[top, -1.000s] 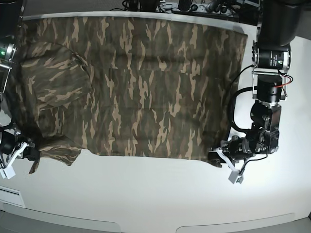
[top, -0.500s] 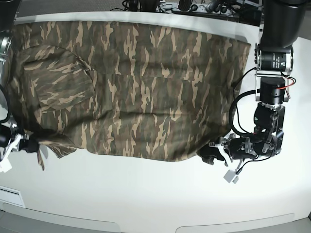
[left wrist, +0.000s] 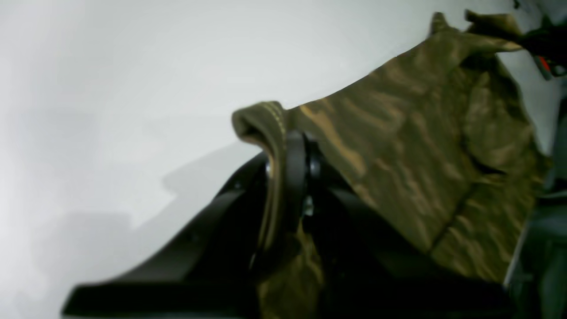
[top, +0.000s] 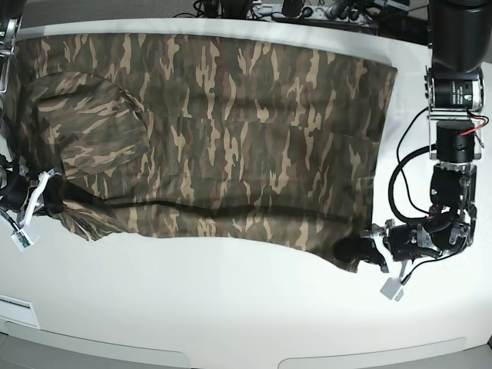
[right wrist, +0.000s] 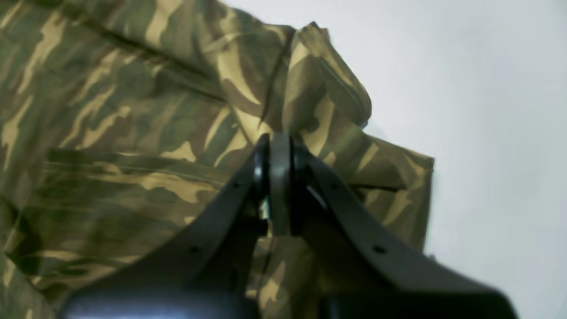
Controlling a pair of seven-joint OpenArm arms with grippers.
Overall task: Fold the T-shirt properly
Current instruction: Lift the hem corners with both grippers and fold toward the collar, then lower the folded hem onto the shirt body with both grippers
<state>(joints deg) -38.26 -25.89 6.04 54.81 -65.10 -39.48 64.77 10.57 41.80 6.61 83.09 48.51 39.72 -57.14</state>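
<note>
The camouflage T-shirt (top: 215,138) lies spread across the white table, with a folded sleeve at the left. My left gripper (top: 369,252), on the right of the base view, is shut on the shirt's near right hem corner and holds it well above the table. In the left wrist view the hem (left wrist: 266,124) wraps over the closed jaws of the left gripper (left wrist: 290,177). My right gripper (top: 48,201), on the left of the base view, is shut on the near left edge. In the right wrist view the right gripper (right wrist: 277,164) pinches bunched cloth (right wrist: 323,88).
The white table (top: 246,307) stretches in front of the shirt to its curved front edge. Cables and dark equipment (top: 307,9) sit behind the table's far edge. The left arm's column (top: 453,92) stands at the right edge.
Both grippers hold their corners and have shifted; the left one moved up. The near hem is drawn tauter, with a long crease running across the shirt's lower part.
</note>
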